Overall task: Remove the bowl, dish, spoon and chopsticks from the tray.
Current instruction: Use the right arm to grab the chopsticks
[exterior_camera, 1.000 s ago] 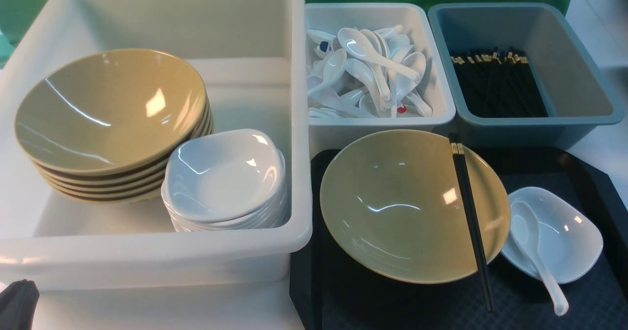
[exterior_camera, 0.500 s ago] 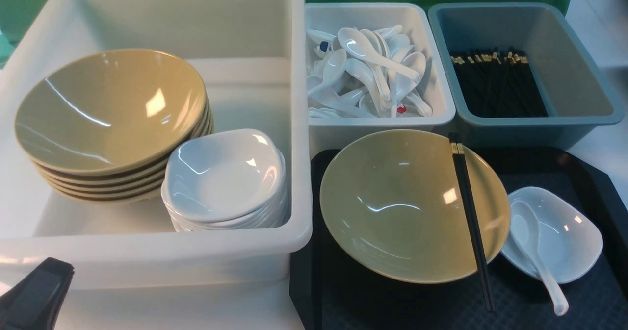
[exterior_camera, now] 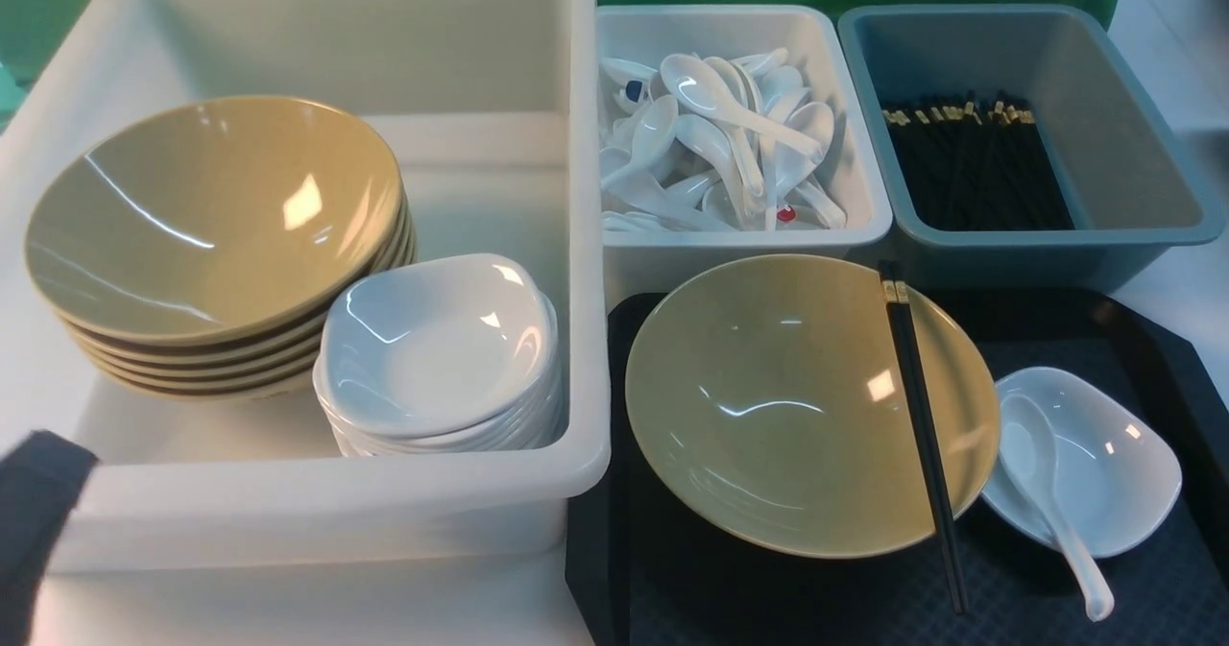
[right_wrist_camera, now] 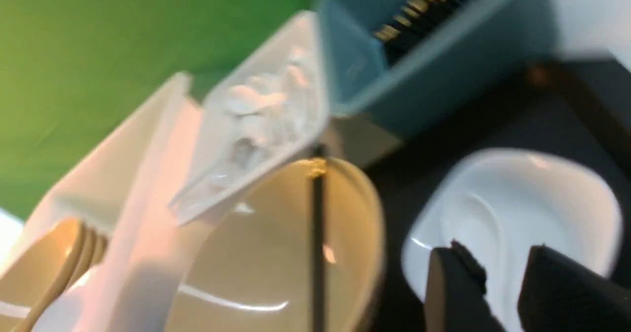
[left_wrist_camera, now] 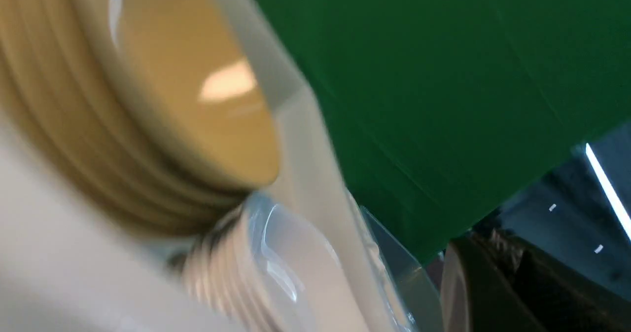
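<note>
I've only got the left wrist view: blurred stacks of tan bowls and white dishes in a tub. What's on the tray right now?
Observer: The bowl sits on the tray, with the chopsticks laid across its rim.
Operator: Spoon and dish?
Observer: The spoon lies in the dish, to the right of the bowl.
Operator: Right arm?
Observer: The right fingers are apart and pointed toward the dish, holding nothing.

Front view: bright, even light from overhead, sharp across the frame. Small white glare patches on the bowl [exterior_camera: 787, 406] and the stacked bowls [exterior_camera: 211, 214]; soft shadow beneath the bowl on the tray [exterior_camera: 1056, 608]. Both wrist views are smeared with blur, the left wrist worse, and its stacked rims are streaked.
</note>
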Robot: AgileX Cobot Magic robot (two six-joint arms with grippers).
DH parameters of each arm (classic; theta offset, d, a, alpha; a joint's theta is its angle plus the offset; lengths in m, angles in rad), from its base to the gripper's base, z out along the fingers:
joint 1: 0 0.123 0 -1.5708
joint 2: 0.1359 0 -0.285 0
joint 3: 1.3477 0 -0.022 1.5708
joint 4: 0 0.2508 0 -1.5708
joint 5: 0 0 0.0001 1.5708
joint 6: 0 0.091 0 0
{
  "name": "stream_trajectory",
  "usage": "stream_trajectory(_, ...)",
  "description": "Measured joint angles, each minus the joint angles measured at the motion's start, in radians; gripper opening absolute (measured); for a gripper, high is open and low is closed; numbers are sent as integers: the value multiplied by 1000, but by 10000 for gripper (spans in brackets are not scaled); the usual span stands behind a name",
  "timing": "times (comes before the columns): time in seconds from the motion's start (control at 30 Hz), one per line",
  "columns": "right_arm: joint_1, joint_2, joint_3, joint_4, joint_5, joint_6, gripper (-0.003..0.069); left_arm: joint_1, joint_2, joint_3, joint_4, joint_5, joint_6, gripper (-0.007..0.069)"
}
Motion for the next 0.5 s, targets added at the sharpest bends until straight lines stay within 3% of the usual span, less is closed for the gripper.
stream_trajectory(0.1,14,195,-194,0,162,-214,154,0,168,-167,183,83,124,-15)
stream_trajectory(0.2,15,417,-371,1,311,-406,101,0,385,-316,381,239,143,-15)
stream_trajectory(0.33,15,626,-567,-2,447,-498,59,-47,619,-513,600,480,144,-15)
stream_trajectory(0.5,25,819,-728,-7,610,-548,55,-226,777,-656,701,631,144,-15)
